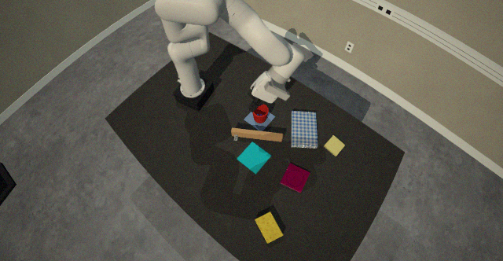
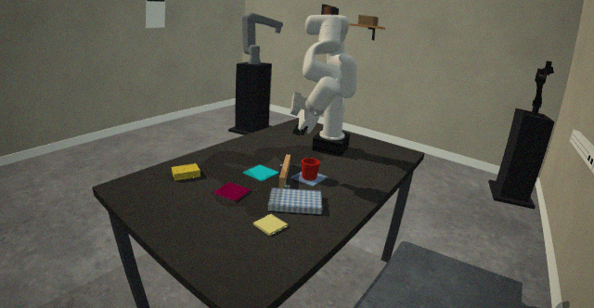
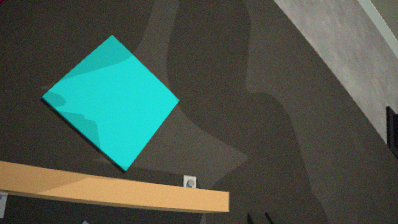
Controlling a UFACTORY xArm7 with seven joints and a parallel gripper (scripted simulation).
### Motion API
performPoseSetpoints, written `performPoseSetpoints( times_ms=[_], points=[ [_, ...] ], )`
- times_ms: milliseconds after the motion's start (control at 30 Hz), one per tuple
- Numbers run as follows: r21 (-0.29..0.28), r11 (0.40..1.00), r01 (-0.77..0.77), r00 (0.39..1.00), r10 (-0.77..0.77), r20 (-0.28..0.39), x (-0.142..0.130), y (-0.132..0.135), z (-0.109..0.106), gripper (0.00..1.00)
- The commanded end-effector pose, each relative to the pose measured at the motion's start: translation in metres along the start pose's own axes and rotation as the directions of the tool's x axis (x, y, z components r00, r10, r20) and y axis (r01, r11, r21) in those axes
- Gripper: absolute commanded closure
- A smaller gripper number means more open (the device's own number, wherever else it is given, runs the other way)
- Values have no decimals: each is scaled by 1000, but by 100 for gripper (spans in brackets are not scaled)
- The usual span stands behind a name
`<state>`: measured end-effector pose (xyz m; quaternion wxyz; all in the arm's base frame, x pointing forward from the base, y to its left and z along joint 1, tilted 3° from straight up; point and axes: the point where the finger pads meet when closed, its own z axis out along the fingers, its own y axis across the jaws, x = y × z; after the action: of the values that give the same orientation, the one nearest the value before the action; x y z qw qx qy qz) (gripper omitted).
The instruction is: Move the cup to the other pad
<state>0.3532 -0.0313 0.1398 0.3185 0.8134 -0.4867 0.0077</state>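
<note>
A red cup stands upright on a light blue pad; it also shows in the exterior view. I cannot make out the marbles inside it. A wooden rail lies between this pad and a cyan pad. My gripper hangs above the table just behind the cup, apart from it, shut and empty. The wrist view looks down on the cyan pad and the rail, with the closed fingertips at the bottom edge.
A blue checkered box lies right of the rail. A magenta pad, a pale yellow block and a yellow sponge lie further out. A small white piece sits at the rail's left end.
</note>
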Motion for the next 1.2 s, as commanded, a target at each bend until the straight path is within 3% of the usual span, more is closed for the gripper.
performPoseSetpoints(
  times_ms=[0,67,100,233,300,400,500,700,800,967,1167],
  points=[
    [145,989,-32,996,20,85,-16,-14,4,100],
    [145,989,-32,996,20,85,-16,-14,4,100],
    [195,979,-54,992,31,120,-23,-19,6,100],
    [195,979,-54,992,31,120,-23,-19,6,100],
    [287,953,-96,981,41,192,-36,-31,10,100],
    [287,953,-96,981,41,192,-36,-31,10,100],
    [364,921,-139,966,45,255,-48,-41,13,100],
    [443,876,-191,945,42,324,-61,-52,16,100],
    [443,876,-191,945,42,324,-61,-52,16,100],
    [496,836,-235,927,39,372,-70,-60,19,100],
    [502,831,-241,925,40,377,-70,-61,20,100]
  ],
)
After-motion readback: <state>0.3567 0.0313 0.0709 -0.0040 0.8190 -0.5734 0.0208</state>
